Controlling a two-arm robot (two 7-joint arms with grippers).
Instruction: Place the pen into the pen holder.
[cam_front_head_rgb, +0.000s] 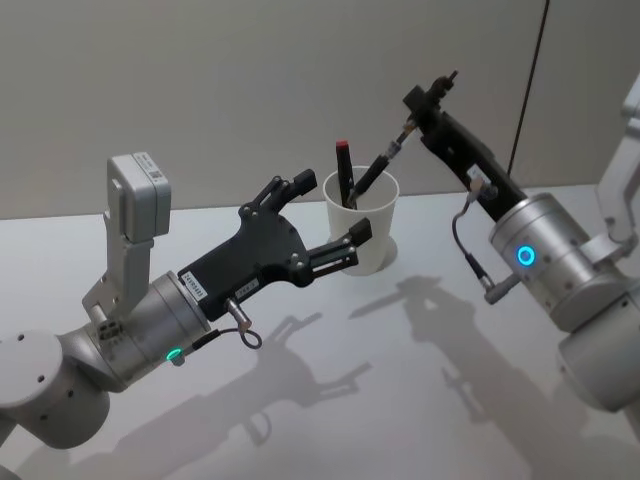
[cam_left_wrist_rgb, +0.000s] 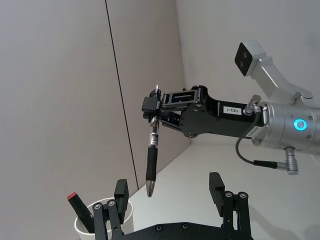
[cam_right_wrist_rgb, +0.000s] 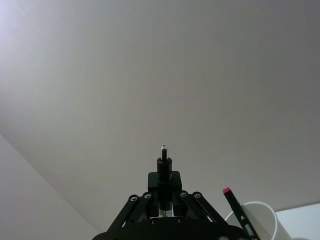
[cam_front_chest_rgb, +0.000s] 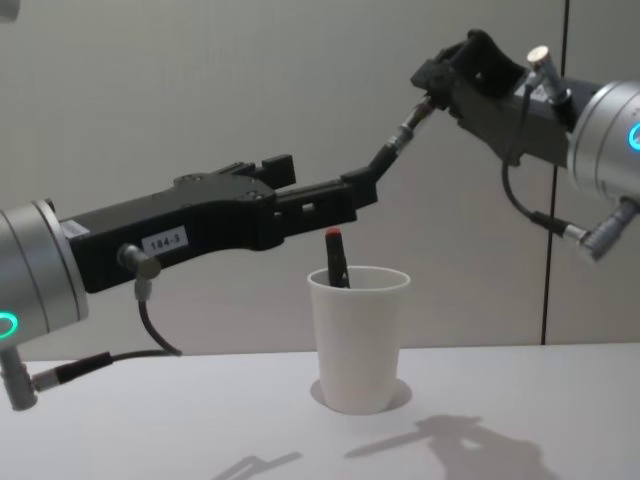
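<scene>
The pen holder (cam_front_head_rgb: 368, 245) is a white paper cup standing on the table, also seen from the side in the chest view (cam_front_chest_rgb: 358, 340). A red-capped marker (cam_front_head_rgb: 343, 168) stands inside it. My right gripper (cam_front_head_rgb: 418, 108) is shut on the top end of a black pen (cam_front_head_rgb: 368, 178). The pen (cam_front_chest_rgb: 385, 152) hangs tilted, tip down, above the cup's rim. In the left wrist view the pen (cam_left_wrist_rgb: 151, 162) hangs from the right gripper (cam_left_wrist_rgb: 154, 114) near the cup (cam_left_wrist_rgb: 131, 212). My left gripper (cam_front_head_rgb: 322, 215) is open beside the cup, holding nothing.
The white table (cam_front_head_rgb: 400, 400) spreads in front of the cup, with arm shadows on it. A plain grey wall (cam_front_head_rgb: 250, 90) stands behind, with a dark vertical seam (cam_front_head_rgb: 530, 90) at the right.
</scene>
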